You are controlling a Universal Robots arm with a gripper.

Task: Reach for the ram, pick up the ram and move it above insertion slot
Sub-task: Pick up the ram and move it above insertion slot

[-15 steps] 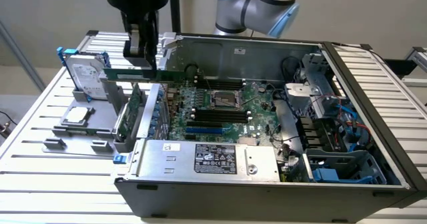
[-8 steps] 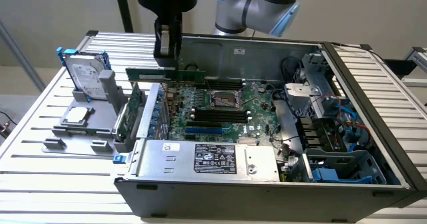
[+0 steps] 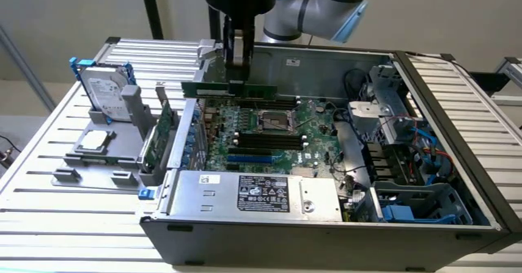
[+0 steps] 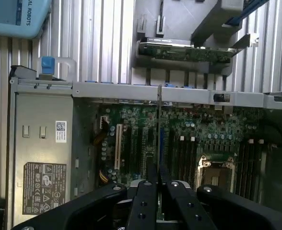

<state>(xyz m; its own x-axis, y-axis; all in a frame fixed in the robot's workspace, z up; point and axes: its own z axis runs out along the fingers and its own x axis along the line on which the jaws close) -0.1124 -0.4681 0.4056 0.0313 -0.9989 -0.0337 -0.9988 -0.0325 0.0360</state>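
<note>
nearest in the exterior view sits the case (image 3: pixel 326 236), open on top, with a silver power supply (image 3: pixel 257 195) in its near left corner bearing a dark label. beyond the supply lies the green motherboard (image 3: pixel 269 135), with black memory slots (image 3: pixel 265 141) just past the supply and a square cpu socket (image 3: pixel 273 121) farther back. cables and blue-clipped drive bays (image 3: pixel 408 163) fill the case's right side.

the case rests on a ribbed metal surface (image 3: pixel 49 224). to the exterior view's left of the case stands a grey holder (image 3: pixel 106 157); a silver hard drive (image 3: pixel 107 93) leans upright at its far end, and a wider green card (image 3: pixel 159 135) stands on edge just beside the case wall.

the arm (image 3: pixel 314 7) comes down from the far side. the gripper (image 3: pixel 238 65) hangs over the far left part of the motherboard, its jaws clamped on the ram (image 3: pixel 228 90), a long thin green stick held level and on its long edge, clear above the board and near the case's far wall.

in the wrist view the black fingers (image 4: pixel 146 201) pinch together on the ram (image 4: pixel 158 129), seen edge-on as a thin line running away from the gripper (image 4: pixel 158 184). below it lies the motherboard (image 4: pixel 203 129) with its slots (image 4: pixel 182 155), and the power supply (image 4: pixel 40 158) off to one side; whether the stick lines up with a slot cannot be told.
</note>
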